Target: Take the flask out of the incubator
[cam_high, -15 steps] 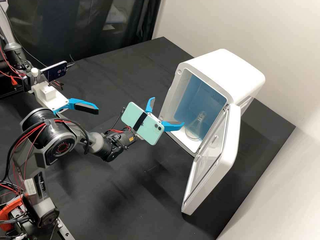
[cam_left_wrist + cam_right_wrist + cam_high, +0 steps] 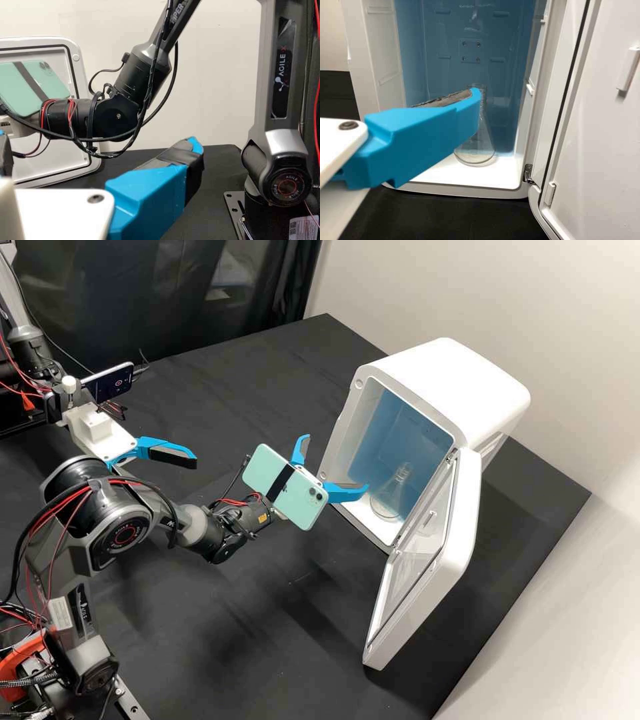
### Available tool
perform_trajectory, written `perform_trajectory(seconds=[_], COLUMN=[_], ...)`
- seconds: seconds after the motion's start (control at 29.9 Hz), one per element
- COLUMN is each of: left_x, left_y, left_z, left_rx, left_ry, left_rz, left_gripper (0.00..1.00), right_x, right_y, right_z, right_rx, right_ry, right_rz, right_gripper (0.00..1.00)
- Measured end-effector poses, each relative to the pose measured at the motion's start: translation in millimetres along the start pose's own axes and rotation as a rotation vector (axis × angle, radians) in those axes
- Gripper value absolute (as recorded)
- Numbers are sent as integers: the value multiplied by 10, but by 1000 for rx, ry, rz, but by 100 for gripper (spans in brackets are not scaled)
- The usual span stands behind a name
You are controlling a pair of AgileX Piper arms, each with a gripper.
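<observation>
Black cloth covers the table (image 2: 233,373), with a pale wall behind it, and the white incubator (image 2: 460,383) stands at the far corner. From the high view, its door (image 2: 427,573) hangs wide open and the clear flask (image 2: 393,492) stands upright on the incubator's floor, against the blue lining. The right gripper (image 2: 328,470) hovers at the incubator's mouth with its jaws spread wide and nothing between them, one blue finger just over the sill. A mint-green phone (image 2: 283,488) is strapped to its wrist. The left gripper (image 2: 167,452) hangs well away from the incubator; it is open.

Nothing has shifted since half a second ago. Both arms sit where they were and the flask is untouched, so the task looks no further along: the approach is made, the grasp is not.

The left wrist view looks across at the right arm (image 2: 135,75), with the incubator's white frame beyond it.

From the right wrist view, the flask (image 2: 477,145) stands deep inside the incubator near the back wall. A blue finger (image 2: 420,135) crosses in front of it, apart from the glass. I judge the gripper must go further in before closing.
</observation>
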Motion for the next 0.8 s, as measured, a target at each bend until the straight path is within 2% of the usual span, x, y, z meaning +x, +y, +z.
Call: perform_trajectory(seconds=[0.07,0.17,0.2,0.33,0.43,0.54,0.67,0.74,0.8], left_x=[4,-1,-12,-36,-52,-77,-152,-191,-235], left_y=[-25,-92,-129,-190,-203,-198,-199,-203,-203], left_z=[-9,-37,-60,-185,-288,-384,-556,-622,-694], left_rx=[1,4,7,5,7,-2,-33,-43,-45], left_ry=[1,7,11,54,84,107,157,168,183], left_rz=[-4,-29,-43,-65,-61,-48,-39,-36,-30], left_gripper=[100,100,100,100,100,100,100,100,100], right_x=[0,0,0,0,0,0,0,0,0], right_y=[0,0,0,0,0,0,0,0,0], right_z=[0,0,0,0,0,0,0,0,0], right_rx=[0,0,0,0,0,0,0,0,0], right_ry=[0,0,0,0,0,0,0,0,0], right_rz=[0,0,0,0,0,0,0,0,0], right_gripper=[100,100,100,100,100,100,100,100,100])
